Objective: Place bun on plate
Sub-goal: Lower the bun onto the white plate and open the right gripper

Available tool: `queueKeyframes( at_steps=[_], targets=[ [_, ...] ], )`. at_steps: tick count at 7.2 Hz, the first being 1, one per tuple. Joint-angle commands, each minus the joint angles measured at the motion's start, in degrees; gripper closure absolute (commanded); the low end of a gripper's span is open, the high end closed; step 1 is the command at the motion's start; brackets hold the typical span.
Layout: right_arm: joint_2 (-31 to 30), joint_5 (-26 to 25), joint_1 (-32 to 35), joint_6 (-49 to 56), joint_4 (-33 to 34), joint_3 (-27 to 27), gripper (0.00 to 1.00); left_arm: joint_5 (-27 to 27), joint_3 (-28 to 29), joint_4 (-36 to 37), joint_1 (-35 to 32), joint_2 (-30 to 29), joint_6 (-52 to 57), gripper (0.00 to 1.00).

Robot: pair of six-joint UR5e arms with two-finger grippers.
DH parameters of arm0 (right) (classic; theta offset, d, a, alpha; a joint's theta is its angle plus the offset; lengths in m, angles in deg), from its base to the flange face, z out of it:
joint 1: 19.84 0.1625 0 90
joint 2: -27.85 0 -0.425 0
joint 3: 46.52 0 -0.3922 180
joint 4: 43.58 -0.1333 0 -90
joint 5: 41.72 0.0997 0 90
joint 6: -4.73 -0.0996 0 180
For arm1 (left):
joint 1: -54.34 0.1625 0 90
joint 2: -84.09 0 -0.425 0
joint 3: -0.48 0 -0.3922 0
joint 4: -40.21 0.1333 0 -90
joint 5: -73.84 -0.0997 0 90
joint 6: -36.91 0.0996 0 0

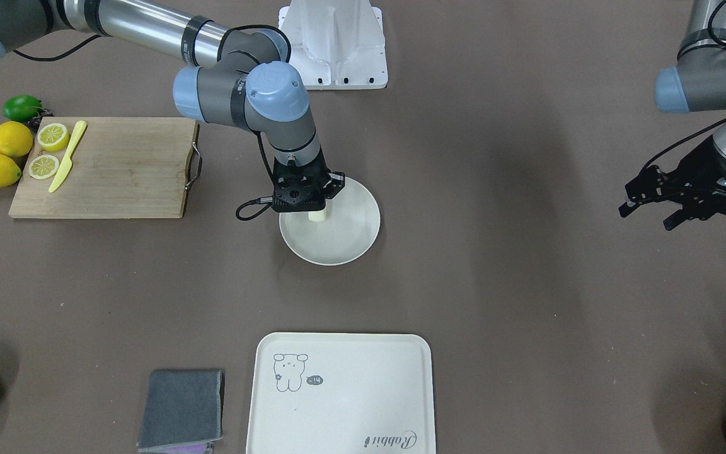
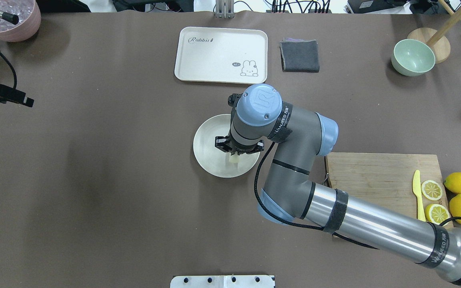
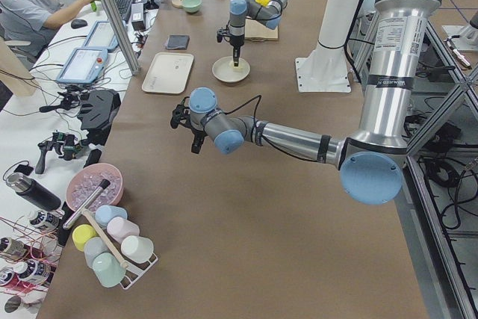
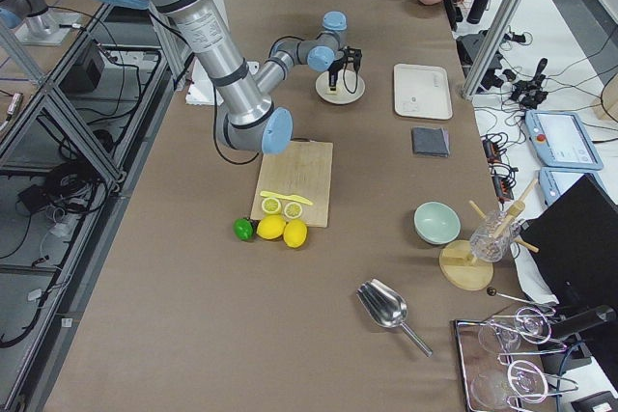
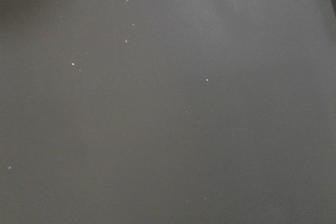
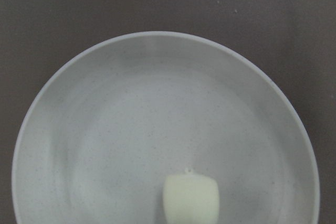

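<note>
My right gripper (image 1: pixel 314 209) points straight down over the round off-white plate (image 1: pixel 353 236), on the side nearer the robot. The small pale cream bun (image 1: pixel 317 215) pokes out just below it, low over the plate or touching it, and the gripper looks shut on it. In the right wrist view the bun (image 6: pixel 191 199) sits at the bottom edge, inside the plate (image 6: pixel 105 103). In the overhead view the bun (image 2: pixel 233 159) shows under the gripper body. My left gripper (image 1: pixel 645 218) hovers open and empty far off to the side over bare table.
A cream tray (image 1: pixel 363 403) with a drawing and a grey cloth (image 1: pixel 181 408) lie at the operators' edge. A wooden cutting board (image 1: pixel 117 167) carries lemon slices and a yellow knife, with lemons and a lime beside it. A green bowl (image 2: pixel 412 58) and a pink bowl (image 2: pixel 8 18) stand in the far corners.
</note>
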Motion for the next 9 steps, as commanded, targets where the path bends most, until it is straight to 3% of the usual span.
queueKeyframes(
  at_steps=[1, 3, 5, 6, 7, 9],
  targets=[
    [0.0, -1.3, -0.7, -0.8, -0.6, -0.7, 0.24, -0.1, 0.6, 0.0, -1.0, 0.4, 1.0, 0.03],
    [-0.1, -2.6, -1.2, -0.8, -0.6, -0.7, 0.01, 0.1, 0.6, 0.0, -1.1, 0.4, 1.0, 0.03],
    [-0.2, -2.1, -0.3, -0.2, -0.7, 0.3, 0.0, -0.1, 0.6, 1.2, -1.1, 0.3, 1.0, 0.03],
    [-1.8, -0.3, 2.1, -0.2, 0.2, 3.9, 0.0, 0.2, 0.6, 1.9, -3.2, 0.3, 2.3, 0.05],
    [-7.1, 5.9, 7.3, 1.1, 0.3, 8.3, 0.0, 0.3, 0.4, 6.7, -5.9, 0.3, 8.7, 0.06],
    [-21.5, 15.2, 19.8, 20.0, 0.3, 15.7, 0.0, 0.4, 0.2, 18.7, -13.2, -0.2, 24.4, 0.06]
  ],
)
